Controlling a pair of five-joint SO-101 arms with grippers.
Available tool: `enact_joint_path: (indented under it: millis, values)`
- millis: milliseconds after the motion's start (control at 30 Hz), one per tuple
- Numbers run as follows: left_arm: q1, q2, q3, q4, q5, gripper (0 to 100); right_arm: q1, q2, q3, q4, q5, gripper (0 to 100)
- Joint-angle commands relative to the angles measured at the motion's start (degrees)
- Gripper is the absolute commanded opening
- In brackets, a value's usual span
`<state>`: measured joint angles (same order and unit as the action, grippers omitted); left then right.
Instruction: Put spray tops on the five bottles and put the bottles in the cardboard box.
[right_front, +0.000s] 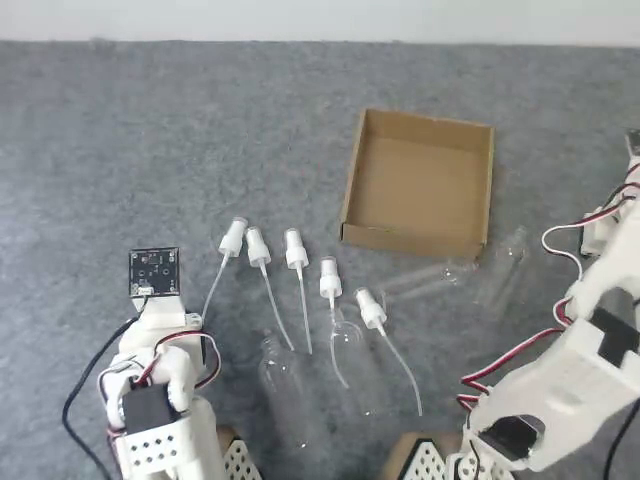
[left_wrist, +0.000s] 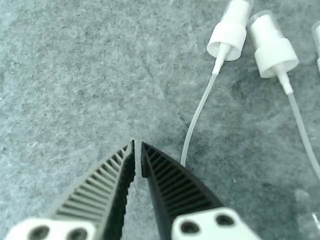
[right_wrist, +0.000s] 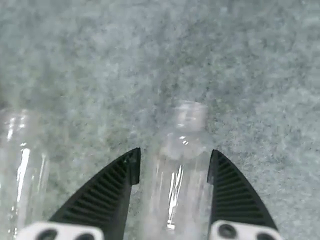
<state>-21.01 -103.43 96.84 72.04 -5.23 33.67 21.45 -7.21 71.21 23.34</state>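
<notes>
- The counter (right_front: 120, 130) is covered in grey, felt-like nap with a short, mottled pile.
- The cardboard box (right_front: 410, 240) is shallow, square and brown with an open top. In the high view it sits at about 1 o'clock from the counter's middle.
- Five white plastic spray tops (right_front: 296, 250), each trailing a thin translucent tube, lie in a row at the box's 8 o'clock. The row slants down toward 4 o'clock.
- The clear cylindrical bottles (right_front: 285, 385) lie on their sides. Two are at the row's 6 o'clock and two by the box's 6 and 4 o'clock. They are faint against the nap, so I count four with some doubt.
- The left fingers (left_wrist: 129, 162) are dark, ridged wedges, clenched almost tip to tip on nothing. They hang over bare nap beside one spray top's tube (left_wrist: 197, 115).
- The right fingers (right_wrist: 120, 180) are partly open and straddle the shoulder of a clear bottle (right_wrist: 182, 130). I cannot tell whether they touch it. A second bottle (right_wrist: 20, 160) lies beside it.
</notes>
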Motion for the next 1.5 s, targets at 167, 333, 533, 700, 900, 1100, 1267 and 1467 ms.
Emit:
enact_joint_path:
  millis: [167, 333, 533, 700, 900, 1100, 1267, 1467]
  values:
    - [-0.35, -0.88, -0.31, 0.26, -0.26, 1, 2.33, 0.75, -0.35, -1.10, -1.93, 30.2]
    - [-0.35, -0.88, -0.31, 0.26, -0.26, 1, 3.56, 0.84, -0.18, -1.01, -0.18, 30.3]
    - [-0.35, -0.88, -0.31, 0.26, -0.26, 1, 3.56, 0.84, 3.87, -1.19, 6.77, 28.0]
    - [-0.35, -0.88, -0.31, 0.26, -0.26, 1, 3.65, 0.84, 5.36, -1.27, 10.73, 17.6]
    - [-0.35, -0.88, -0.31, 0.26, -0.26, 1, 3.47, 0.31, 5.36, -0.57, 10.73, 7.3]
    - [-0.35, -0.97, -0.31, -2.55, -0.35, 1, 3.74, -3.56, 5.27, 3.91, 10.81, 1.3]
    - [-0.88, -1.05, -0.66, -14.68, -12.13, 1, 3.82, -9.98, 7.74, 4.44, 10.73, 0.6]
    - [-2.64, -0.79, -4.26, -18.90, -20.92, 2, 3.82, -22.11, 23.03, -5.32, 13.19, 0.6]
